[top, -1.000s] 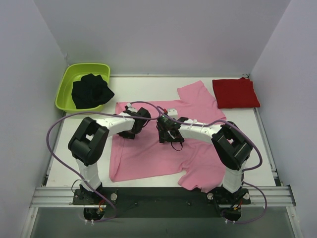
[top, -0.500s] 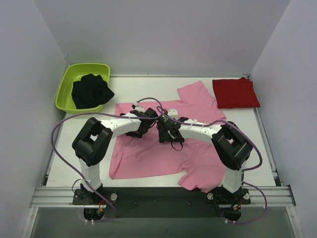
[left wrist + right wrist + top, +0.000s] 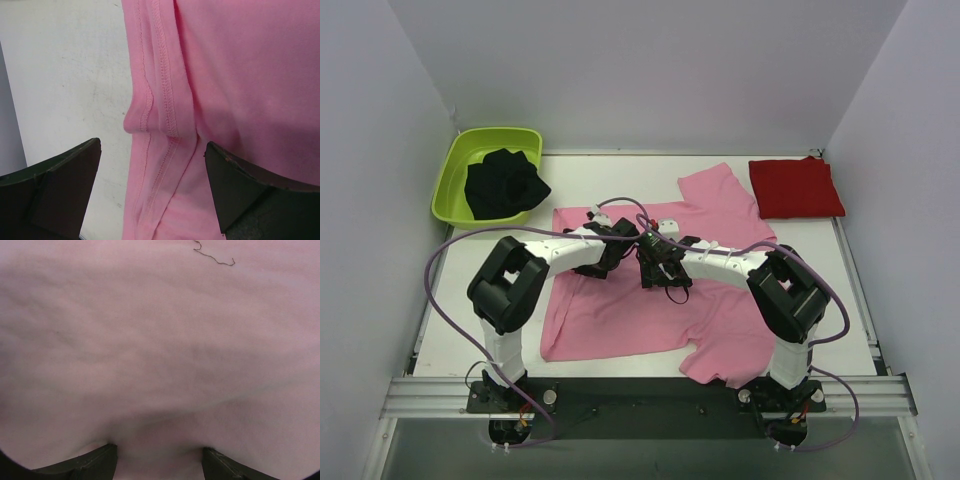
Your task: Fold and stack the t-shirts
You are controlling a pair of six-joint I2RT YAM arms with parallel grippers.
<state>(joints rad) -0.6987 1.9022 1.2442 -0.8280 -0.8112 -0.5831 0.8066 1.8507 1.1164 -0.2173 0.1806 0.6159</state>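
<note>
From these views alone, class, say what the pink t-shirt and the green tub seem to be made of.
Pink t-shirt: soft matte cloth, probably a cotton knit. It wrinkles and has rows of stitching along its edge. Green tub: likely moulded plastic, with smooth, evenly coloured walls and a rigid rounded rim.
</note>
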